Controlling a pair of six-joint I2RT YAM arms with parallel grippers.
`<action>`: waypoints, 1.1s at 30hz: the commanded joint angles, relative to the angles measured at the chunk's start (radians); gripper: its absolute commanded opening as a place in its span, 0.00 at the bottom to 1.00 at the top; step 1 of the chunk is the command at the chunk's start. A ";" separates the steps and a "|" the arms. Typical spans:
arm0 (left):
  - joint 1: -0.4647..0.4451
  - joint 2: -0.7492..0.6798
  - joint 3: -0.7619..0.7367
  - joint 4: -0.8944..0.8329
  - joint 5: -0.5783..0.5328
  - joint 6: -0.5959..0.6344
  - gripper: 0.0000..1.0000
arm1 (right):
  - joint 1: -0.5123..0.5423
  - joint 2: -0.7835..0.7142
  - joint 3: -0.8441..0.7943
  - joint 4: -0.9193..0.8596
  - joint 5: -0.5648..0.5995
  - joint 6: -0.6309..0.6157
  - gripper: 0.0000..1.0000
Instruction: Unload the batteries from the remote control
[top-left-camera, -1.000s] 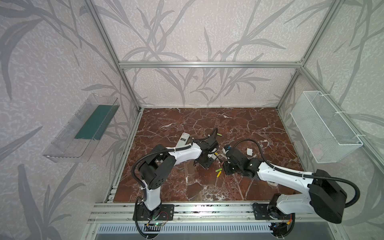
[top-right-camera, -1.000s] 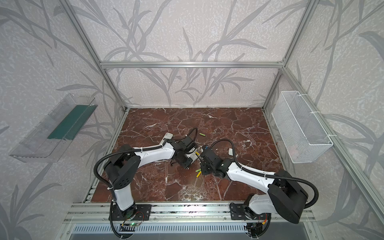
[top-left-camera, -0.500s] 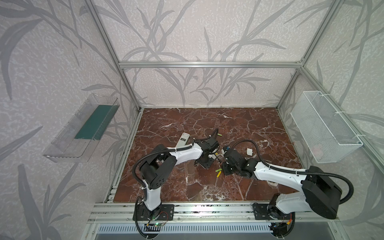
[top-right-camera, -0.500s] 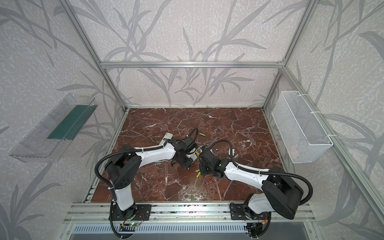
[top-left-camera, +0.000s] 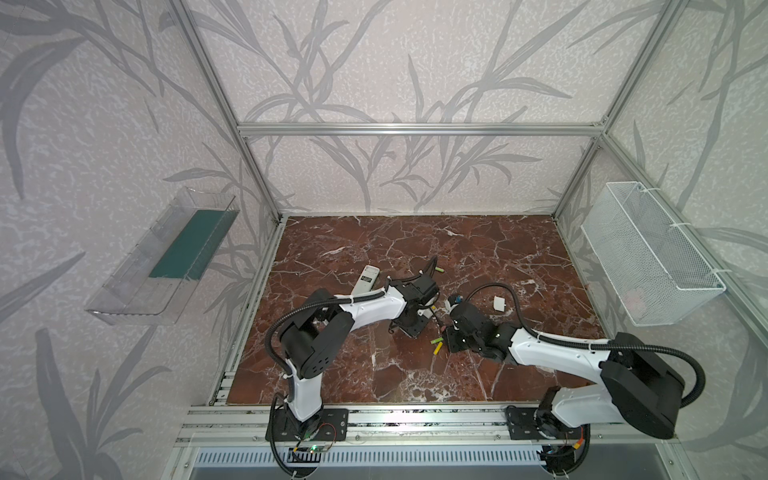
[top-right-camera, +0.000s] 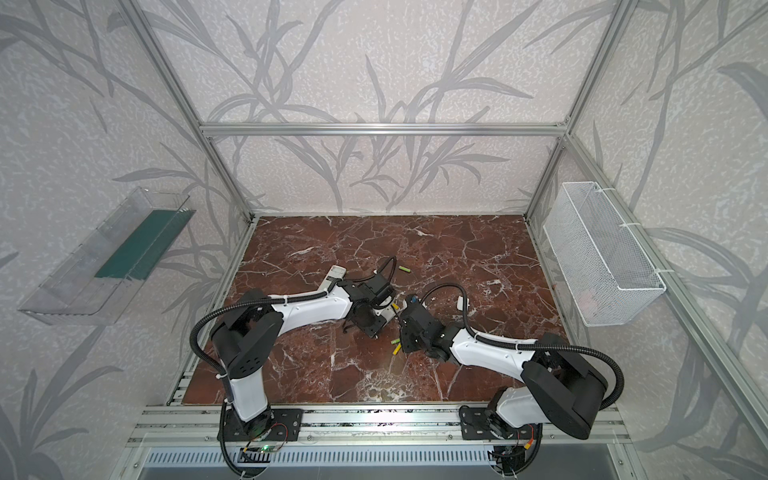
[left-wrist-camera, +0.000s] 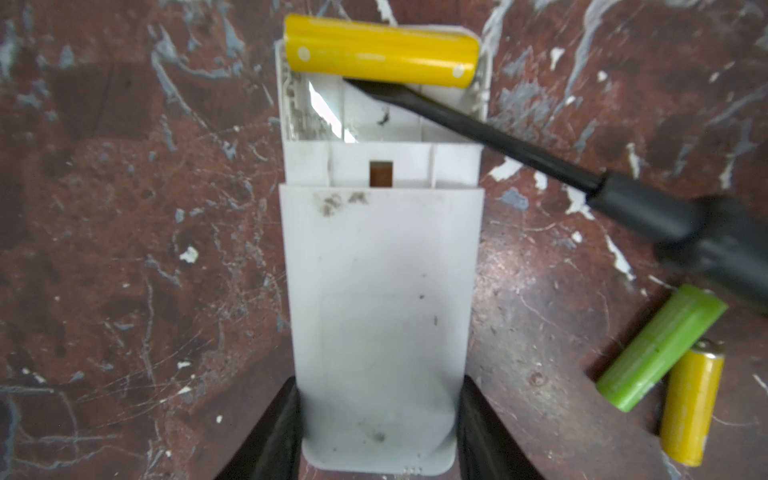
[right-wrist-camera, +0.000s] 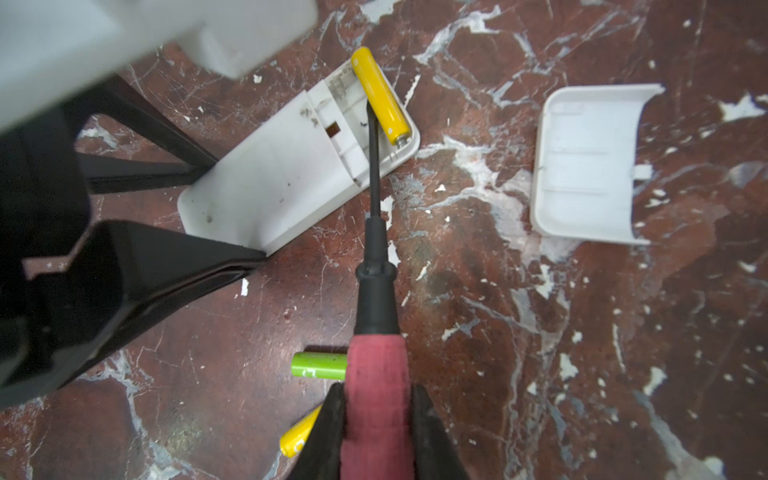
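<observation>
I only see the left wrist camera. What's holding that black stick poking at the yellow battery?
Observer: The right gripper; its jaws are shut on the red handle of a screwdriver.
Operator: Where's the lid?
Observer: The battery cover lies on the table, apart from the remote control.
Operator: Any batteries I can't see?
Observer: Yes, one green battery lies alone farther back in both top views.
</observation>
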 joint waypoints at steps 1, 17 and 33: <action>0.010 0.081 -0.024 0.001 -0.066 -0.016 0.11 | -0.007 -0.027 -0.026 0.022 0.049 0.018 0.00; 0.014 0.085 -0.023 -0.032 -0.107 0.006 0.11 | -0.006 -0.103 -0.040 -0.015 0.072 -0.021 0.00; 0.071 -0.024 -0.068 0.035 -0.083 0.003 0.55 | -0.214 -0.232 -0.031 -0.009 0.011 -0.183 0.00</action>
